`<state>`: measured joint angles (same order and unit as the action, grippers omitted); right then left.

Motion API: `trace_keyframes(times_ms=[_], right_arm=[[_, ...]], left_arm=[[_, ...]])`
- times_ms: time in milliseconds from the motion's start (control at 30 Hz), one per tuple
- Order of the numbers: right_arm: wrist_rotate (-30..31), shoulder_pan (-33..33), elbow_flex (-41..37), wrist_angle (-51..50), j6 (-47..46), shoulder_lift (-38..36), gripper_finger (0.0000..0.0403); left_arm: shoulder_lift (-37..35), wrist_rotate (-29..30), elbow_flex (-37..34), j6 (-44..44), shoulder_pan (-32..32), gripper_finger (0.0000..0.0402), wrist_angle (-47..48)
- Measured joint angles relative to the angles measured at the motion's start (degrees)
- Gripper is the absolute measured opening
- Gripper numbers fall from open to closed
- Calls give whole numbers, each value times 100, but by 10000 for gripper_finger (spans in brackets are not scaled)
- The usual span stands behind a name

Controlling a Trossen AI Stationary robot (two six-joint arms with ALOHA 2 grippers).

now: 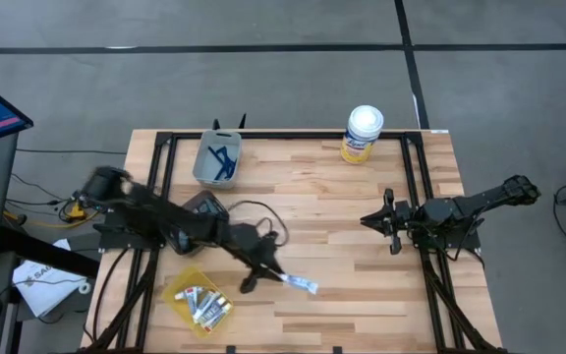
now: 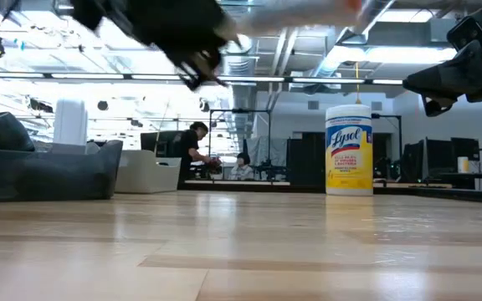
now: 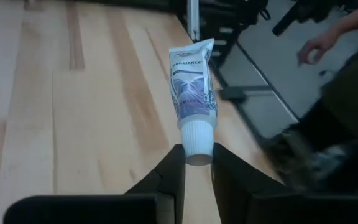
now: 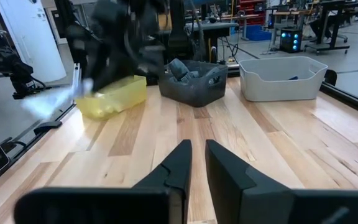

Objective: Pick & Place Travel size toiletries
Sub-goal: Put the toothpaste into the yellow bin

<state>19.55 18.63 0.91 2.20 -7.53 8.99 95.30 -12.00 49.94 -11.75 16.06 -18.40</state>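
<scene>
- Between my left fingers [image 3: 173, 180] sits the white cap of a small toothpaste tube [image 3: 193, 87]; my left pincer [image 3: 196, 163] is clamped on that cap alone, so the printed body juts out free ahead of me over the wooden table [image 3: 73, 124].
- Gripping by the cap makes sense to me: it is the stiff end, and the flat crimped tail can hang clear and drop into a bin first.
- From above, the tube [image 1: 299, 283] shows out over bare boards just beside my left pincer [image 1: 275, 274], near the yellow bin [image 1: 178, 292] that already holds several white tubes (my guess is that this bin is where it belongs).
- Farther back on my side stand a dark tray [image 1: 204, 206] and a grey bin [image 1: 204, 165] with slim blue razors in it; my right wrist camera shows all three containers in a row, which my left wrist camera misses entirely.
- Across the table my right pincer [image 4: 194, 149] waits over the boards with its fingers drawn nearly together, holding nothing.
- The level view also reveals the tube is carried aloft, since nothing lies on the planks near the camera; the yellow wipes canister [image 2: 348, 150] stands at the far edge.
- Beyond the table's edge, my left wrist camera catches a person's hand [image 3: 316, 46], unseen from overhead.
</scene>
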Motion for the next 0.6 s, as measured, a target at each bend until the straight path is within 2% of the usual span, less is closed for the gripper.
trace_keyframes(times_ms=[167, 333, 467, 600], right_arm=[[1, -1, 0, 1, 0, -1, 39], [2, -1, -2, 13, 0, -2, 39], [2, -1, -4, 22, 0, -2, 40], [2, 0, -6, 24, 0, -2, 39]], left_arm=[[-1648, -2, -165, -983, 366, 52, 2277], [-3061, 152, -512, -2551, 1245, 52, 3914], [-3880, 374, -948, -3994, 2147, 52, 4345], [-4279, 638, -1495, -5053, 2961, 52, 4396]])
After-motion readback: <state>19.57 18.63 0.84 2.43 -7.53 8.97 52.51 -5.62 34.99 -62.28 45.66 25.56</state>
